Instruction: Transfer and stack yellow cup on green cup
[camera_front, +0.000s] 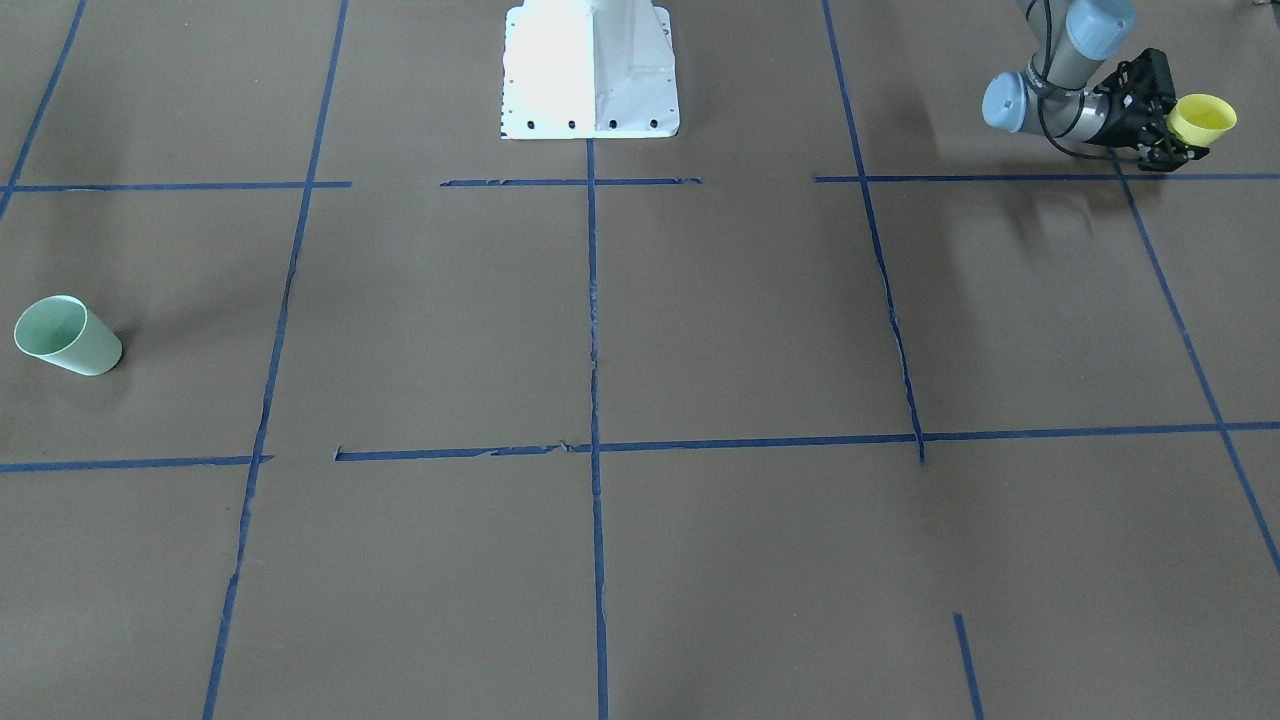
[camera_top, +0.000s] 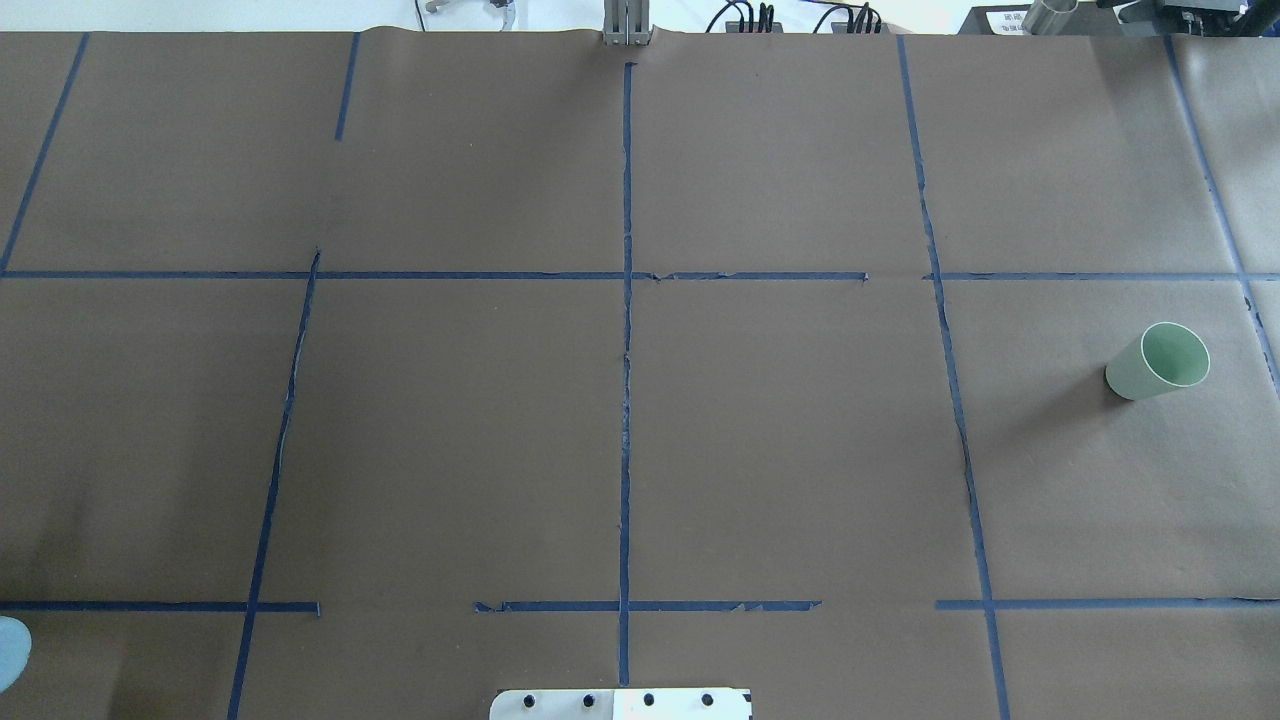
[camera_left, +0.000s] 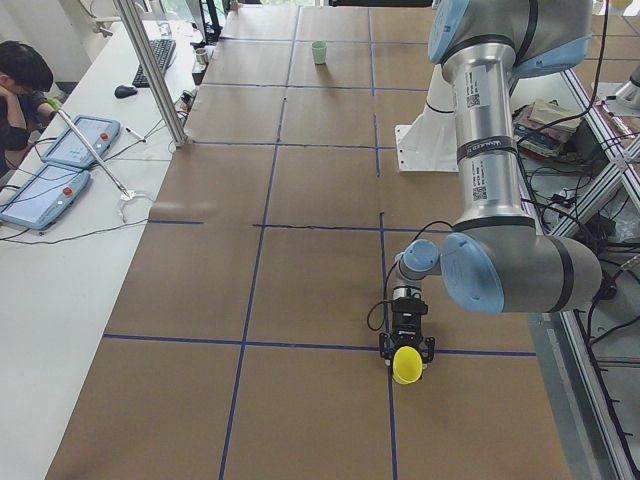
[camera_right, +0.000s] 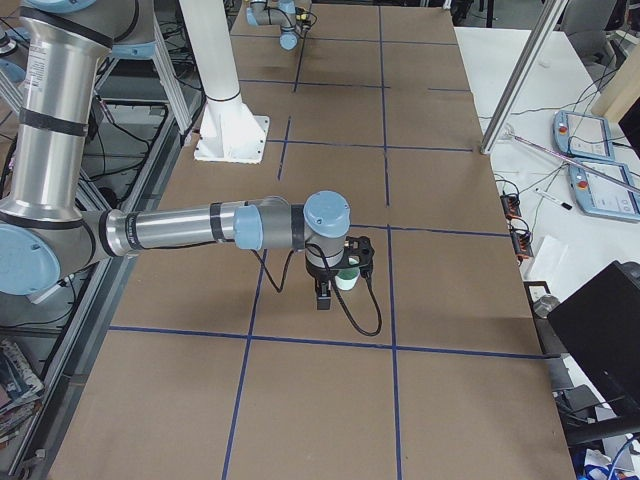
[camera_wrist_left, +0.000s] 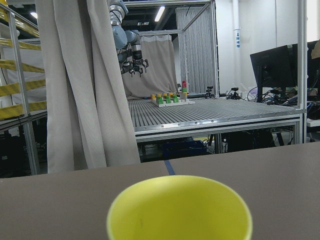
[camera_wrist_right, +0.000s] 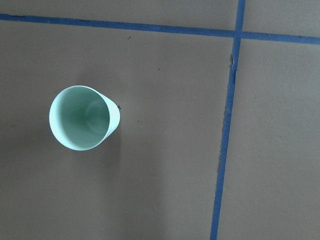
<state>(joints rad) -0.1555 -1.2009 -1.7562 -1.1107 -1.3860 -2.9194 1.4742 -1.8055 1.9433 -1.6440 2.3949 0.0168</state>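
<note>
My left gripper (camera_front: 1172, 135) is shut on the yellow cup (camera_front: 1203, 117), low over the brown table near the robot's left end. The cup also shows in the exterior left view (camera_left: 406, 366), and its rim fills the bottom of the left wrist view (camera_wrist_left: 180, 210). The green cup (camera_front: 68, 336) stands upright and alone near the table's right end (camera_top: 1158, 362). The right wrist view looks straight down into the green cup (camera_wrist_right: 82, 117). My right gripper (camera_right: 345, 265) hangs above that cup and shows only in the exterior right view. It is open.
The white robot base (camera_front: 590, 70) stands at the middle of the robot's side. Blue tape lines (camera_top: 626, 400) grid the brown table cover. A side table with tablets (camera_left: 45, 190), a metal post (camera_left: 150, 70) and a seated operator (camera_left: 22, 75) lies beyond the far edge.
</note>
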